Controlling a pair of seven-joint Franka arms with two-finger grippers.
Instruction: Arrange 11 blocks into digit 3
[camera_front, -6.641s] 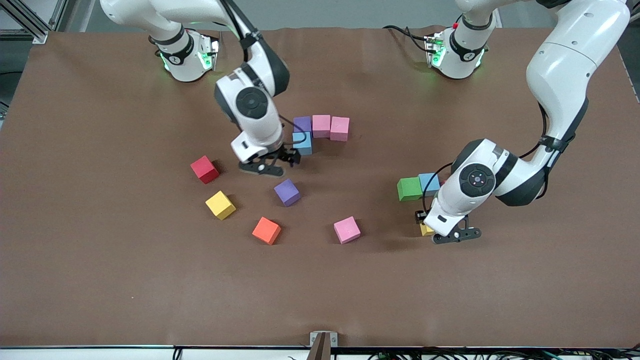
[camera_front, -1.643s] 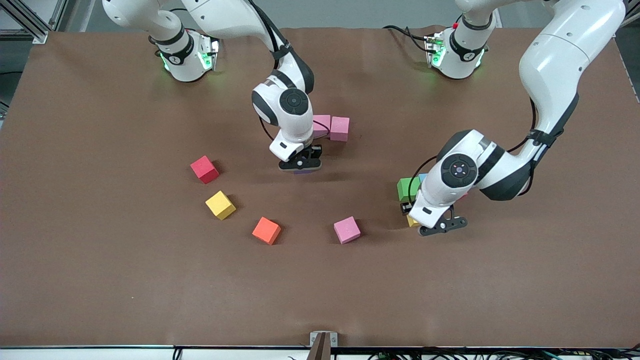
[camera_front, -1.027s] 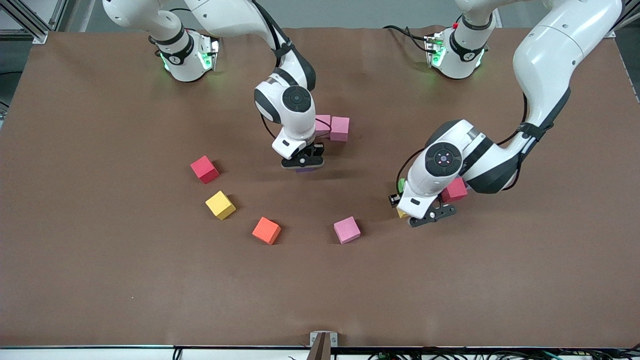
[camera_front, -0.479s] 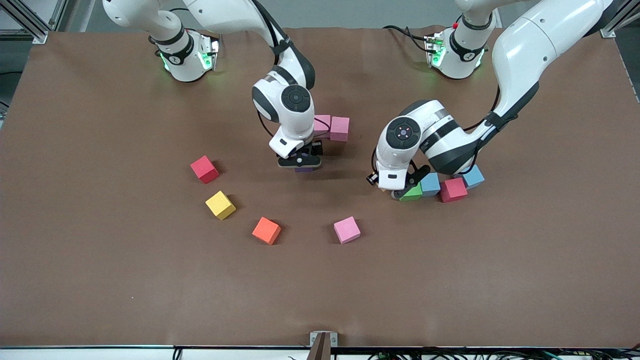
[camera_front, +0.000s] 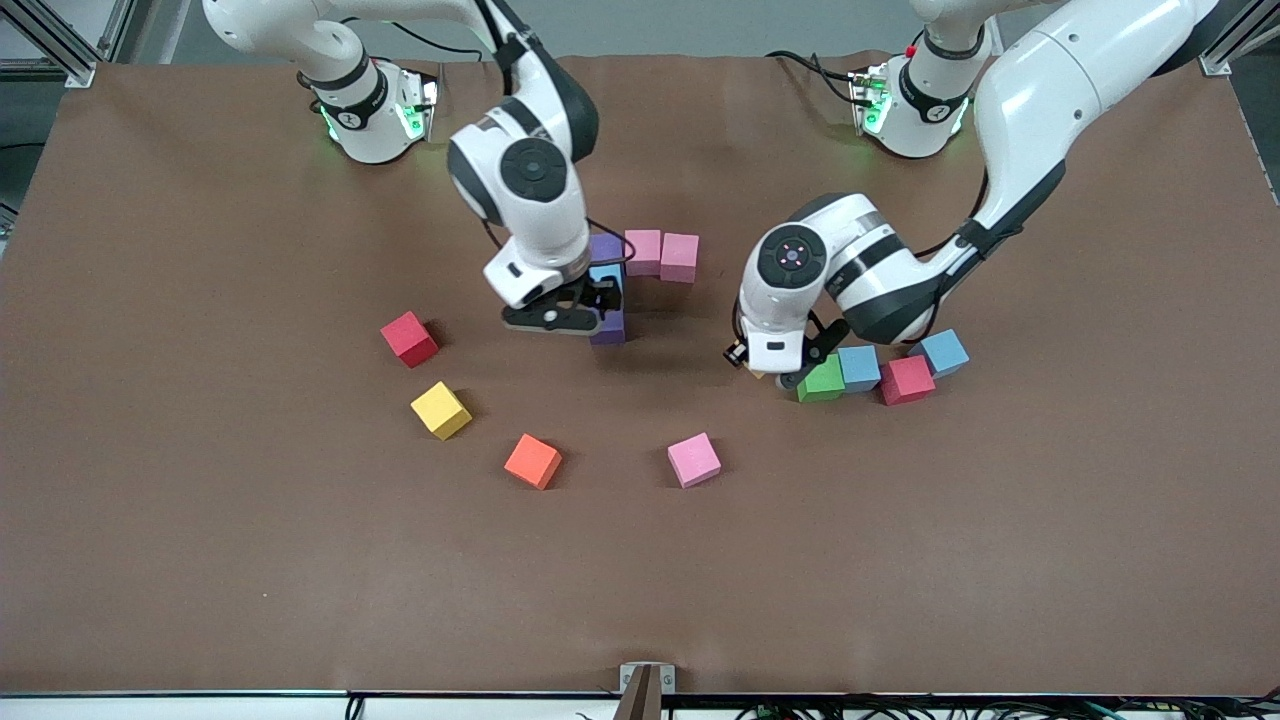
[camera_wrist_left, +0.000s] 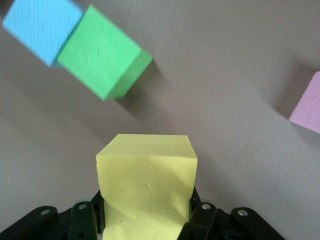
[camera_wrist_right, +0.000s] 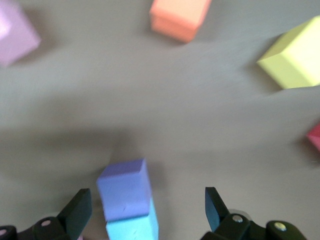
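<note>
The right hand (camera_front: 585, 312) hangs released over the purple cube (camera_front: 608, 327), its fingers spread to either side, the cube lying on the worktop (camera_front: 200, 560) against the blue cube (camera_front: 606, 274) in the started figure. The figure so far is a short bar of a purple cube (camera_front: 606, 247) and two pink cubes (camera_front: 661, 254), with a column coming nearer the camera.

The left hand (camera_front: 768, 370) is clenched on a yellow cube (camera_wrist_left: 146, 190), carried well above the worktop beside the green cube (camera_front: 822, 381).

To place it well, the left arm should probably approach the figure from its own end, bring the cube down square to the pink cubes, and let go only once the faces touch.

Open worktop lies between the figure and the loose pink cube (camera_front: 694, 460). The red (camera_front: 409, 338), yellow (camera_front: 441, 410) and orange (camera_front: 533, 461) cubes lie well apart toward the right arm's end.
</note>
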